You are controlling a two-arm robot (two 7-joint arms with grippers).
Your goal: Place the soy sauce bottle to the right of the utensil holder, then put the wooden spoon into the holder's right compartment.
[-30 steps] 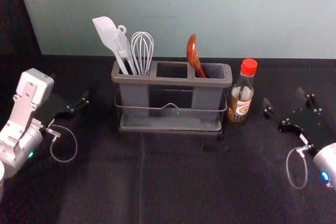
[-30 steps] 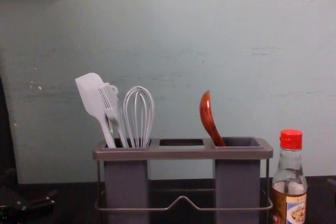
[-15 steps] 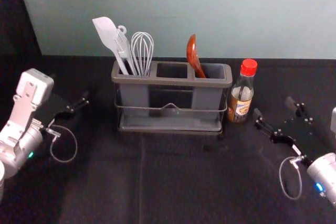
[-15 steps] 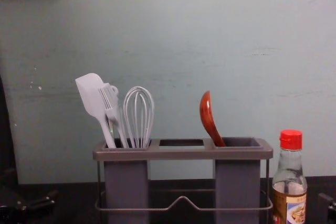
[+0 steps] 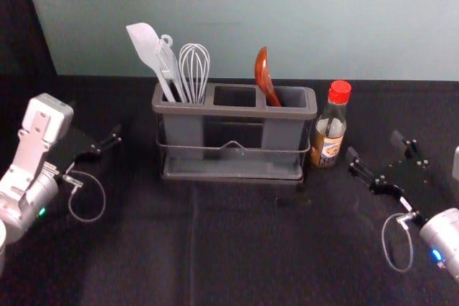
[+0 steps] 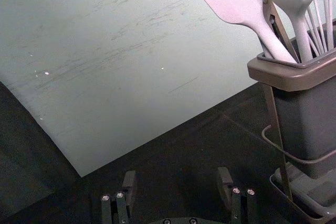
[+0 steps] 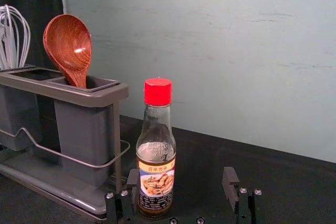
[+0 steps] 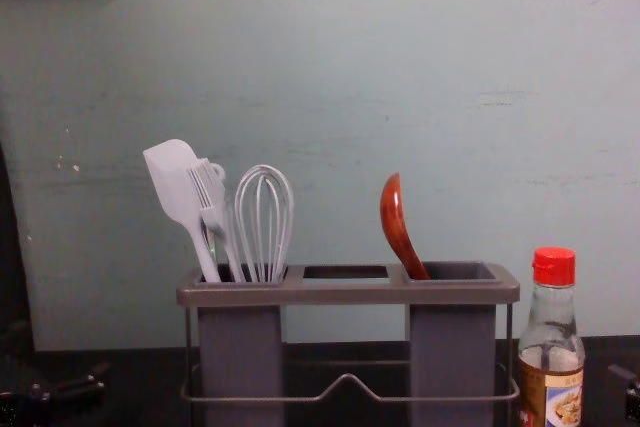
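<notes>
Black desk [image 5: 136, 249] carries grey plastic utensil holder [image 5: 237, 112]. Left gripper [image 5: 97, 128] left of it, right gripper [image 5: 374, 146] farther right; both wide open, empty. Red-capped glass soy sauce bottle [image 5: 330, 134] upright just right of holder; reddish-brown wooden spoon [image 5: 263, 77] leans in right compartment.
</notes>
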